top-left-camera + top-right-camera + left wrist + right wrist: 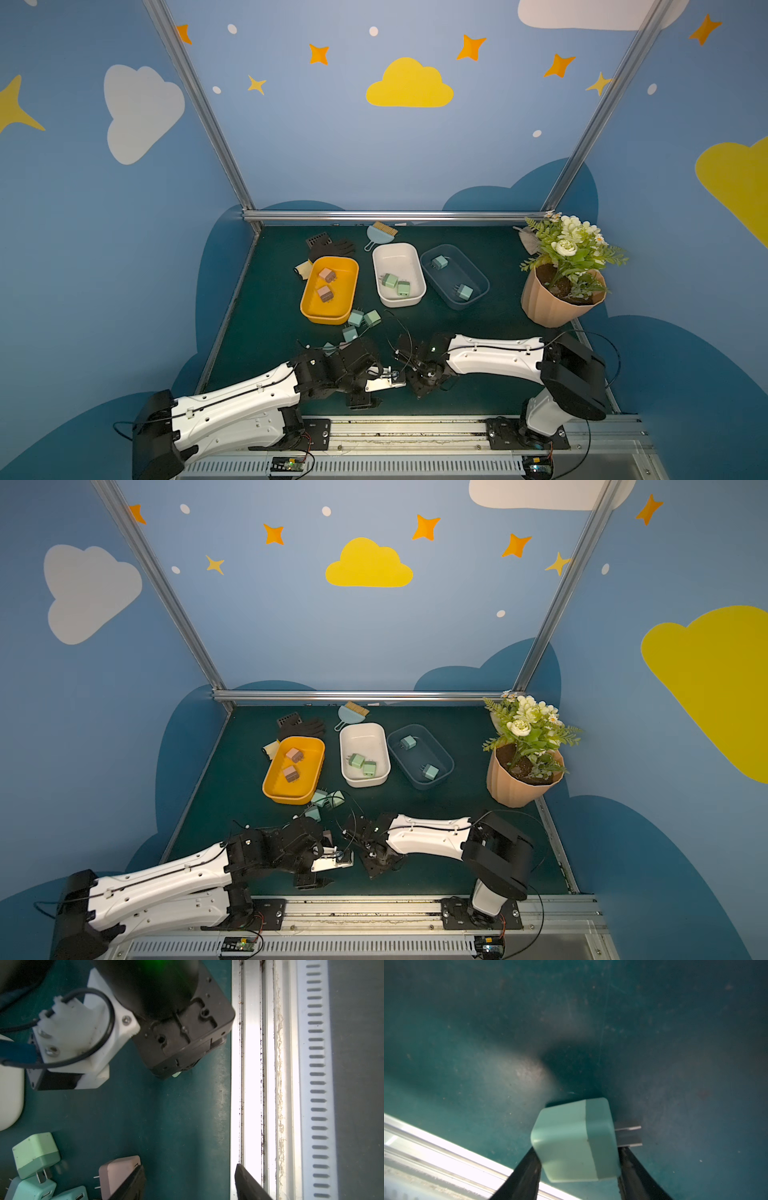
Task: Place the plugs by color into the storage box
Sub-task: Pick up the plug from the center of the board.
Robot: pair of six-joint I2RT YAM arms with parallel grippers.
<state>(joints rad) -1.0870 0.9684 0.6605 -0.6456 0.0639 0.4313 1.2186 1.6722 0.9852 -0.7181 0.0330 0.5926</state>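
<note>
Mint-green rounded-cube plastic plug (571, 1138), smooth and two-tone with two flat metal prongs, fills the lower centre of the right wrist view. Right end effector (577, 1149) is still open around it: the black fingers (525, 1172) stand on opposite sides. Whether the plug touches the counter (591, 1022), a dark green matte surface with scuffs and specks, cannot be told. Both top views hide this plug beneath the wrist housing at lower centre.

Left end effector (189, 1165) stands wide apart and grips nothing; counter and bright ribbed aluminium rail (251, 1084) show between its fingers. Pink rounded-cube plug (118, 1174) lies partly hidden behind one finger, at lower left of the left wrist view. Further left, loose mint and pale blue plugs (35, 1153) rest clustered on the counter.

Only the top views show the three rounded rectangular plastic storage boxes at frame centre:
- Yellow box (328, 318) holds two pink plugs (326, 275).
- White box (399, 302) holds two mint plugs (390, 280).
- Dark blue box (459, 306) holds two pale blue-green plugs (463, 292).

Loose plugs there sit just below the yellow box.
</note>
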